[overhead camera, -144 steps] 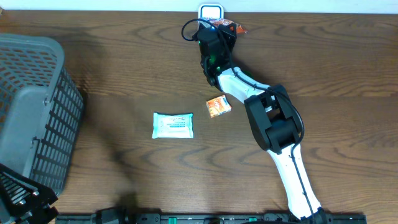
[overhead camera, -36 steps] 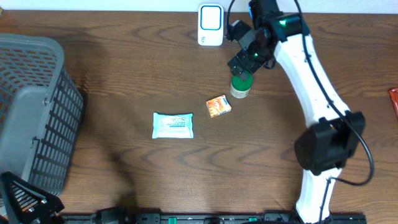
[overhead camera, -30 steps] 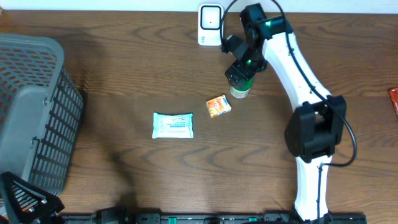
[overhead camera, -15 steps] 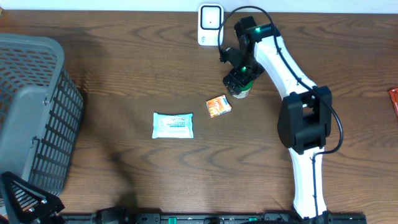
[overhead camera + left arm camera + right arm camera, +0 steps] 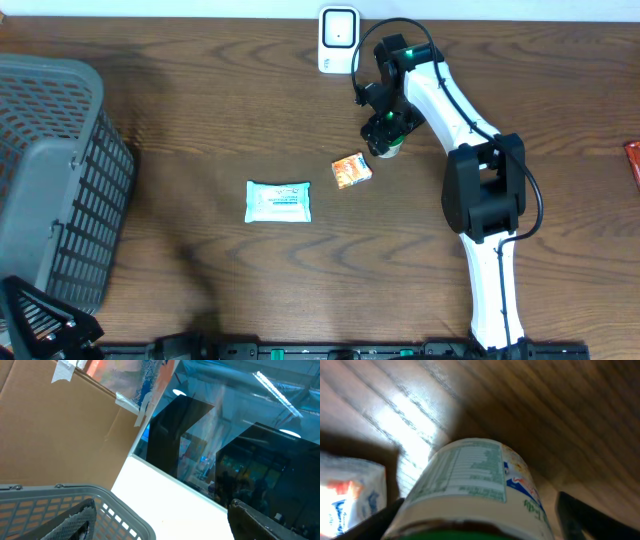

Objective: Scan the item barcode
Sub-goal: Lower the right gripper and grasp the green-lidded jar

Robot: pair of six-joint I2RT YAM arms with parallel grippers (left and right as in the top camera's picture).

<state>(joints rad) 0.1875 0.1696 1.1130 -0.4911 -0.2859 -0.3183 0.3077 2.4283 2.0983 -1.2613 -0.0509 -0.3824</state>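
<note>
My right tool [image 5: 383, 133] hangs directly over the green-lidded tub [image 5: 470, 480], which stands on the desk [image 5: 200, 100] just right of an orange packet [image 5: 351, 170]. Its fingers [image 5: 577, 515] straddle the tub, spread wide, with a gap on one side. My left tool [image 5: 162, 517] gapes wide above the basket [image 5: 115, 505].

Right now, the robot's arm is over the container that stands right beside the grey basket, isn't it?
Not quite. The overhead view shows that the container under the right gripper stands beside the small orange packet; the grey basket is far off at the table's other end.
</note>
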